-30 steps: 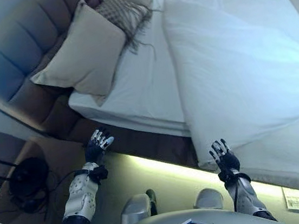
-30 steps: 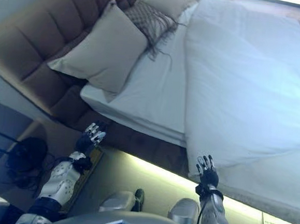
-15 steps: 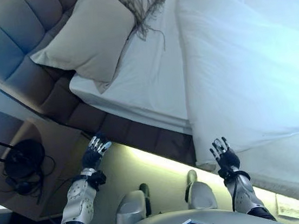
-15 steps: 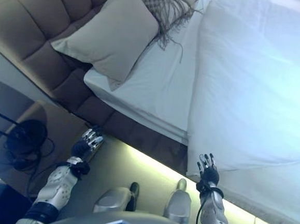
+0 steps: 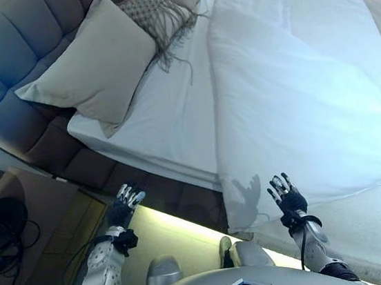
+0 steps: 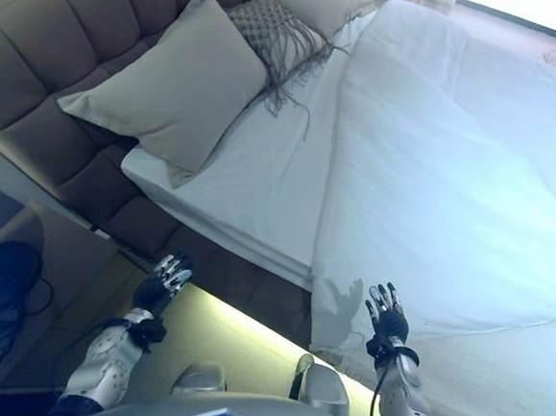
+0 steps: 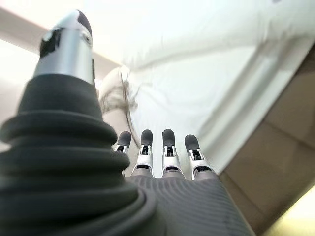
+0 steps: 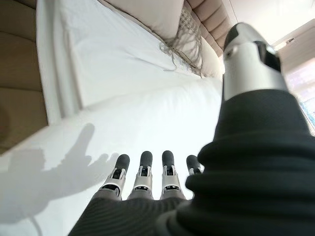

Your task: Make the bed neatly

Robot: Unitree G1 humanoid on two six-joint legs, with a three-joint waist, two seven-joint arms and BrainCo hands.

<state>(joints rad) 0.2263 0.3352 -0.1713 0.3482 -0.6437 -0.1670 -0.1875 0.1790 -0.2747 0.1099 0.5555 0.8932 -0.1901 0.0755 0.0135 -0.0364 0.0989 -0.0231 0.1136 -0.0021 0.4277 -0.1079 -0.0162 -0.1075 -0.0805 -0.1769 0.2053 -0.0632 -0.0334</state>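
A bed with a white sheet (image 5: pixel 172 110) and a white duvet (image 5: pixel 303 94) fills most of the eye views. The duvet covers the right part and hangs over the near side. Beige pillows (image 5: pixel 94 64) and a fringed throw cushion (image 5: pixel 150 12) lean on the padded headboard (image 5: pixel 0 61). My left hand (image 5: pixel 123 203) is open, fingers straight, in front of the bed's dark base, touching nothing. My right hand (image 5: pixel 285 197) is open too, just short of the duvet's hanging edge (image 8: pixel 74 162), where its shadow falls.
A wooden nightstand (image 5: pixel 27 225) stands to the left of the bed with a dark corded object (image 5: pixel 0 232) on it. A lit strip (image 5: pixel 180 224) runs along the floor under the bed's near side.
The camera view has shifted, showing more of the bed. Both hands stay open and raised; the right hand is now closer to the duvet edge and casts a shadow on it.
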